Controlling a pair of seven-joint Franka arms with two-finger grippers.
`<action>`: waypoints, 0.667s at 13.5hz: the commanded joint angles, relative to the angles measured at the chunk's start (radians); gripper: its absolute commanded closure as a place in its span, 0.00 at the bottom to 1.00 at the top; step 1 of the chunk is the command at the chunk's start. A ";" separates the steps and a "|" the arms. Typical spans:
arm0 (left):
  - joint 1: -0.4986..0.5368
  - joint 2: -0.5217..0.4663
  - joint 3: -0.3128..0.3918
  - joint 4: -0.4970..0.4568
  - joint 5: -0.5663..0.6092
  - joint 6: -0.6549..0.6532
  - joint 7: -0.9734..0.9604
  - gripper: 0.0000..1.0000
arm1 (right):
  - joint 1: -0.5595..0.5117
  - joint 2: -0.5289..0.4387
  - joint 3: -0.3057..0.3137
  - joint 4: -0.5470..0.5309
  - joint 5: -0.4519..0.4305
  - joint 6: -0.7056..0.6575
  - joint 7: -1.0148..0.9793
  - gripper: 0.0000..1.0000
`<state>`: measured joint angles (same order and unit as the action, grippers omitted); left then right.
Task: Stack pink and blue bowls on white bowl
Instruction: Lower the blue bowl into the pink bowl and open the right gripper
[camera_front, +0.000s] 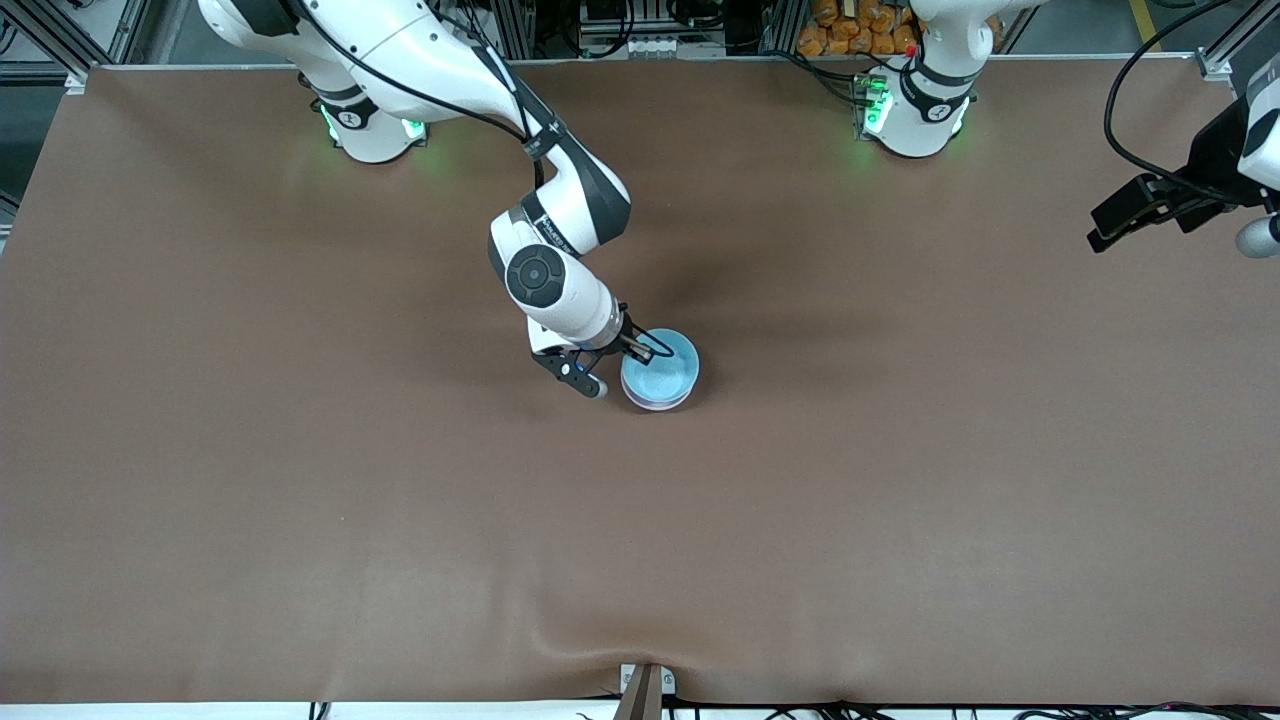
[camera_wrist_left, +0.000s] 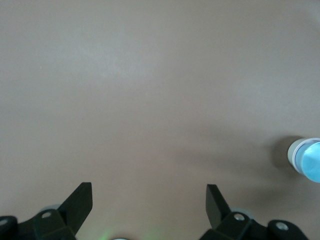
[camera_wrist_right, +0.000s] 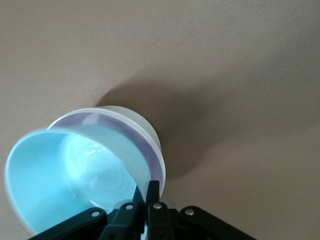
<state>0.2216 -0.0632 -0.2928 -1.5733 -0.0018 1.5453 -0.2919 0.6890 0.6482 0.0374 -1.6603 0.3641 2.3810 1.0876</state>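
Observation:
The three bowls are nested in one stack at the middle of the table. The blue bowl (camera_front: 664, 372) (camera_wrist_right: 60, 175) is on top and leans a little. Under it a band of the pink bowl (camera_wrist_right: 151, 152) shows, inside the white bowl (camera_wrist_right: 131, 116) at the bottom. My right gripper (camera_front: 640, 350) (camera_wrist_right: 151, 187) is shut on the blue bowl's rim, one finger inside and one outside. My left gripper (camera_front: 1105, 232) (camera_wrist_left: 149, 192) waits open in the air at the left arm's end of the table, holding nothing. The stack appears small in the left wrist view, the blue bowl (camera_wrist_left: 312, 162) uppermost.
A brown cloth (camera_front: 400, 520) covers the whole table. Both arm bases (camera_front: 365, 125) (camera_front: 915, 115) stand along the table edge farthest from the front camera. A small bracket (camera_front: 645, 690) sits at the edge nearest that camera.

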 joint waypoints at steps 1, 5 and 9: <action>0.005 0.014 -0.003 0.006 -0.015 0.032 0.048 0.00 | 0.015 -0.002 -0.019 0.008 -0.028 -0.003 0.008 0.00; -0.146 0.014 0.136 -0.008 -0.010 0.021 0.075 0.00 | -0.019 -0.061 -0.054 0.014 -0.043 -0.051 -0.032 0.00; -0.153 0.009 0.135 -0.013 -0.010 0.019 0.088 0.00 | -0.097 -0.122 -0.093 0.016 -0.051 -0.167 -0.223 0.00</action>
<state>0.0776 -0.0444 -0.1654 -1.5821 -0.0018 1.5679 -0.2250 0.6470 0.5771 -0.0572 -1.6320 0.3286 2.2784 0.9442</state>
